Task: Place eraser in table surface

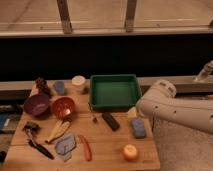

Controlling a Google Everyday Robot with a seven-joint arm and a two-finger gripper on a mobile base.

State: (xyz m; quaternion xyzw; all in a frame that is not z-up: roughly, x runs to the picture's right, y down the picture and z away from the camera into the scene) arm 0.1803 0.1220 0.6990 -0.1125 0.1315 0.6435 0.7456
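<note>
Hand not in sight, somewhere past my arm (175, 107) at 3 o'clock; can't tell its spread. Eraser (110, 120) lies flat mid-tabletop (105, 150), at 6 o'clock of green tray (114, 77), blue block (138, 128) at its 3. Likely light, stiff, matte: pinch across the narrow sides.
</note>
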